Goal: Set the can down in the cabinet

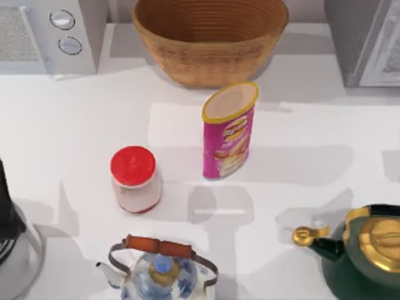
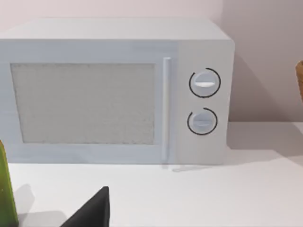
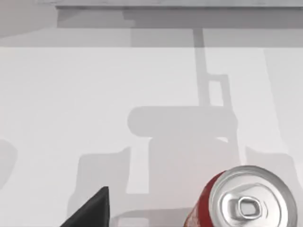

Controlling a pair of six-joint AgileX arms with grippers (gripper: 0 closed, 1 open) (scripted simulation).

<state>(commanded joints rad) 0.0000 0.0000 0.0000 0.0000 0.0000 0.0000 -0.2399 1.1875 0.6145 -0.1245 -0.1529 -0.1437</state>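
Note:
The can (image 3: 246, 201) is red with a silver lid and pull tab, and it stands upright on the white table in the right wrist view. A dark tip of my right gripper (image 3: 92, 210) shows beside it, apart from the can, with bare table between them. The grey cabinet (image 1: 369, 44) stands at the table's back right corner in the top view. In the left wrist view a dark tip of my left gripper (image 2: 92, 210) hangs over the table in front of a white microwave (image 2: 113, 90).
A wicker basket (image 1: 209, 37) sits at the back middle. Mid-table are a pink chips tube (image 1: 228, 131) and a red-lidded jar (image 1: 134, 180). A blue-and-white teapot (image 1: 159, 269) and a green-and-gold kettle (image 1: 362, 250) stand along the front. The microwave (image 1: 50, 34) is back left.

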